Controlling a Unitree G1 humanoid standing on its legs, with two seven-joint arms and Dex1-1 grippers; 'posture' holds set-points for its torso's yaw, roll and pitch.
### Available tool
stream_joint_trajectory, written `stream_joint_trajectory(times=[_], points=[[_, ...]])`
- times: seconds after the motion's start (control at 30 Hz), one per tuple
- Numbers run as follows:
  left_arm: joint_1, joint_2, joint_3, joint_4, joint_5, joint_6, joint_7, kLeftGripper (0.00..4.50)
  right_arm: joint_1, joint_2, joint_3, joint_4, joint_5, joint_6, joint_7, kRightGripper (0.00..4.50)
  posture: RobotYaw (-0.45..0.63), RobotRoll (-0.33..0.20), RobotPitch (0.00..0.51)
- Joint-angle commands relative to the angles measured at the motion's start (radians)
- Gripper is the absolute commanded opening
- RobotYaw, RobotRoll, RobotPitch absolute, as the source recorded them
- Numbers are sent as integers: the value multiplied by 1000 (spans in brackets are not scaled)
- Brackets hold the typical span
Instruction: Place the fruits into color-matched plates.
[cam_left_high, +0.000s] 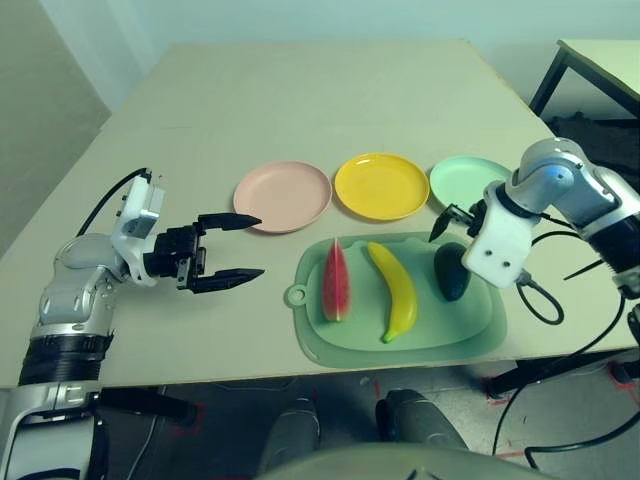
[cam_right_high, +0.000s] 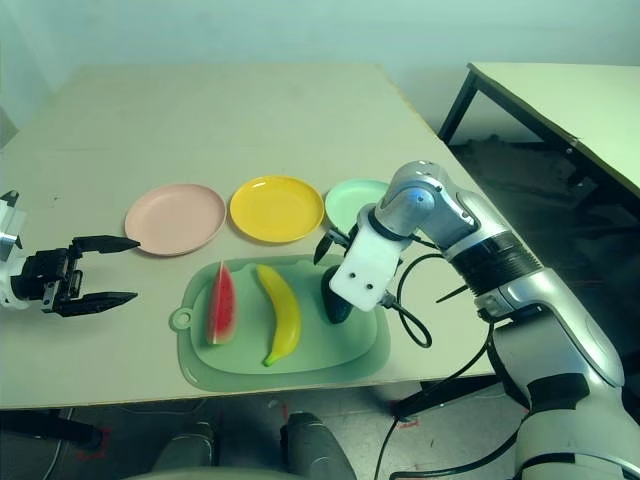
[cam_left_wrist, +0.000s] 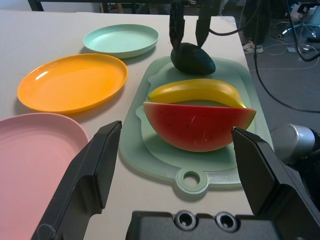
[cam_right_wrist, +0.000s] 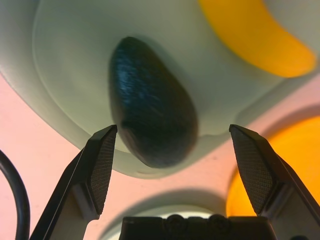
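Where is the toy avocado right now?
In the left eye view, the dark green avocado lies on the right side of the pale green mat, beside the yellow banana.

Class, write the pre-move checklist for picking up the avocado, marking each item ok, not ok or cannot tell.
1. Right gripper open: ok.
2. Avocado lying between its fingertips, seen from the right wrist: ok.
3. Avocado gripped: not ok, the fingers stand apart.
4. Mint green plate free of fruit: ok.
5. Left gripper away from the avocado: ok.
6. Fingertips low enough to close on the avocado: cannot tell.
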Motion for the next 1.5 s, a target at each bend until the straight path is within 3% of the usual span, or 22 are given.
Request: stream_joint_trajectory(times=[0.03, 0.6, 0.7, 0.77, 1.07, 1.33, 1.5], points=[[-21, 10, -7, 8, 12, -3, -7, 4462, 16, 15, 16, 17, -14, -12, 2, 4500, -70, 0, 69], [-32, 1, -18, -6, 10, 9, -2, 4462, 45, 58, 12, 66, -95, 30, -40, 4500, -74, 0, 71], [-26, 0, -20, -10, 9, 11, -4, 4500, 49, 54, 11, 63, -93, 42, -31, 3892, -74, 0, 71], [-24, 2, -22, -11, 9, 12, -8, 4500, 51, 51, 10, 59, -88, 50, -23, 3258, -74, 0, 72], [-39, 11, -32, 17, 23, -3, -39, 4500, 35, 44, 4, 61, -74, 46, 1, 3246, -79, 0, 71], [-31, -7, -42, 52, 46, -30, -31, 4500, -137, 102, -41, 173, -45, 122, -18, 3246, -90, 0, 69], [-22, -14, -41, 47, 50, -38, -20, 4500, -272, 155, 2, 491, -241, 78, -248, 3246, -76, 0, 62]])
